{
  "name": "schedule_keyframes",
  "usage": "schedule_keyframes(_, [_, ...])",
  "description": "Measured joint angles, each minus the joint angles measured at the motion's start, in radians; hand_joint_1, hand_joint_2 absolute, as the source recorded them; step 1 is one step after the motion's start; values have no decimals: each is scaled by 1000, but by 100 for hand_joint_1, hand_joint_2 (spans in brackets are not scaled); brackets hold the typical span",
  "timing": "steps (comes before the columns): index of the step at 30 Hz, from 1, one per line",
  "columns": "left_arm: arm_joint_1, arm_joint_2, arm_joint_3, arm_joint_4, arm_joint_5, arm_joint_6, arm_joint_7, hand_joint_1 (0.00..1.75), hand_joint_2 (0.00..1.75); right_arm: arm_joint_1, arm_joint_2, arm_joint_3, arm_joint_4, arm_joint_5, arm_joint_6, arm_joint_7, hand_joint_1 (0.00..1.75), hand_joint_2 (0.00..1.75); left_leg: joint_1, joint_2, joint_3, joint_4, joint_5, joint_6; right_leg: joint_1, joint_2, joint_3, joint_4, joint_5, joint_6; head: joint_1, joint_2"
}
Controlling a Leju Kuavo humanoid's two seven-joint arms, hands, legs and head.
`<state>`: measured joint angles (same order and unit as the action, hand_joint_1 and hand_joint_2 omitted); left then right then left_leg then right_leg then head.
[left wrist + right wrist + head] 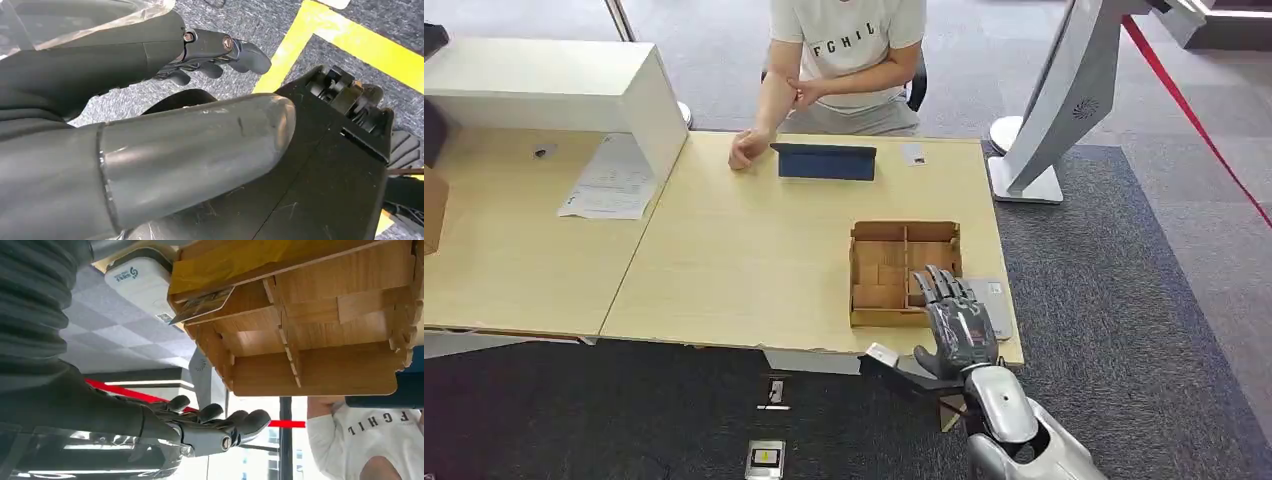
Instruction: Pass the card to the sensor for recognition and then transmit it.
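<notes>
Right hand [957,325] raised at the near right corner of the table [724,260], fingers [235,422] spread and holding nothing — that is the robot's position as it reaches toward a divided wooden box [904,272]. From the head view the fingertips hover over the box's near right compartment, though whether they touch the rim cannot be told. In the right wrist view a card [202,305] leans tilted in a compartment on the side of the box nearest a white reader [142,282], its long edge running along the box wall; it lies below the fingers and back from their tips, so the reach looks like a short one down. That same reader shows as a pale flat unit [992,305] lying just beside the box on the hand's outer side, so the card, once lifted, would have little way to travel.

Left hand [210,55] hangs low over the carpet, fingers loosely apart and empty, well apart from the table. Right is plainly the nearer hand. Across the table sits a person [844,60], behind a dark tablet [824,162].
</notes>
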<state>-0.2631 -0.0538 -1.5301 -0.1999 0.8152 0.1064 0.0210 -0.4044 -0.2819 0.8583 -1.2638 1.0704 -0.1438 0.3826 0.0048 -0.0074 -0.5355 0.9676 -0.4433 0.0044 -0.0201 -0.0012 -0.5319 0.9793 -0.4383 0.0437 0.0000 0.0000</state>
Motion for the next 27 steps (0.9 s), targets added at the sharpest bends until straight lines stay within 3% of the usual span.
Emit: schedule_keyframes(27, [-4,-2,-1,0,-28,-19,10,0,0,-51,22,-24,122,9,-24,-8,0,175,0,0,0,0,0,0,0,0,0,0,0,0,0,0])
